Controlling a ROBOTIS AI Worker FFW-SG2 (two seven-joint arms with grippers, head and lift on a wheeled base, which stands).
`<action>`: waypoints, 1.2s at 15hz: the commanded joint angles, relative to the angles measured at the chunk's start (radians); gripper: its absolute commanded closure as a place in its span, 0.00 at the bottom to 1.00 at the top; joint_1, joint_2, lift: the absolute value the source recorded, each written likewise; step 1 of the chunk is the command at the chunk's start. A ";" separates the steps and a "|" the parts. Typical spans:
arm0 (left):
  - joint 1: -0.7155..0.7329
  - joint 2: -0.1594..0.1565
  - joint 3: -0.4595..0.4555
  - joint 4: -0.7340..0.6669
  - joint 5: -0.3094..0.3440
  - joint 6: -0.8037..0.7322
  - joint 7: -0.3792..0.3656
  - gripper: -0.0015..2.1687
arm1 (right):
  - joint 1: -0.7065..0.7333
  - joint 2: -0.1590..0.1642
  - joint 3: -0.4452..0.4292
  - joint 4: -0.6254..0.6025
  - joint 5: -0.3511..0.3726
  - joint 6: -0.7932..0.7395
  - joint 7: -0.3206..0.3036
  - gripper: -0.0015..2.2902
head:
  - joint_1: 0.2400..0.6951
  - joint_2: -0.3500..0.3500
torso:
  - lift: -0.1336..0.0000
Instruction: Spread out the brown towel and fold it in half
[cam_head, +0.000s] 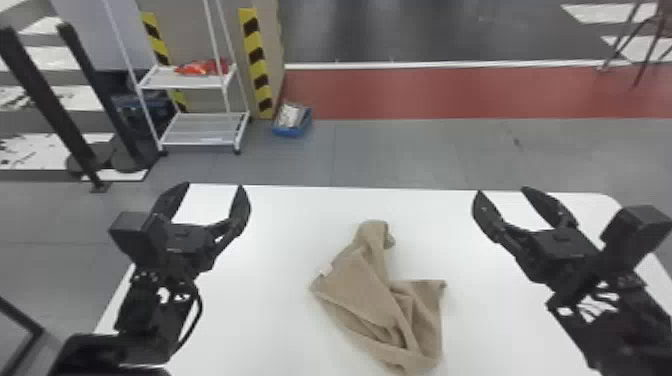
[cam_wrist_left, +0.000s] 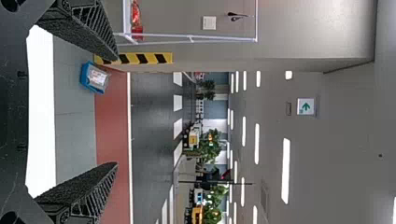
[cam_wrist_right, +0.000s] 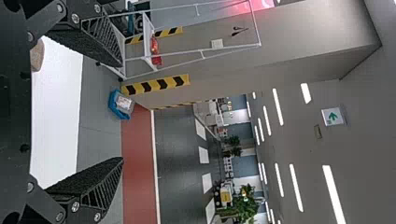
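The brown towel (cam_head: 367, 295) lies crumpled near the middle of the white table, with folds at its lower right and a small white tag on its left edge. My left gripper (cam_head: 214, 192) is open above the table's left side, apart from the towel. Over the right side, my right gripper (cam_head: 501, 194) stands open too, also away from the cloth. In the left wrist view, the left gripper (cam_wrist_left: 116, 111) has widely parted fingers. The right wrist view has the right gripper (cam_wrist_right: 123, 112) open and a bit of the towel (cam_wrist_right: 37, 55) beside it.
The white table (cam_head: 270, 240) extends beneath both arms, with its far edge just beyond the grippers. On the floor behind stand a white rack (cam_head: 200, 127), a blue box (cam_head: 292, 120) and dark posts (cam_head: 50, 105) at the left.
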 joint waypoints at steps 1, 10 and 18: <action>0.000 -0.001 -0.004 0.000 -0.001 0.000 0.001 0.04 | 0.000 0.001 0.000 0.000 -0.001 0.000 -0.005 0.08 | 1.00 0.59 | 1.00; 0.000 -0.001 0.002 -0.012 0.004 0.046 0.001 0.04 | -0.002 0.001 -0.005 -0.002 -0.010 0.000 -0.003 0.08 | 1.00 0.58 | 1.00; -0.012 -0.001 0.002 0.009 0.006 0.043 0.003 0.04 | 0.006 0.001 -0.005 0.003 -0.005 -0.012 -0.003 0.08 | 1.00 0.58 | 1.00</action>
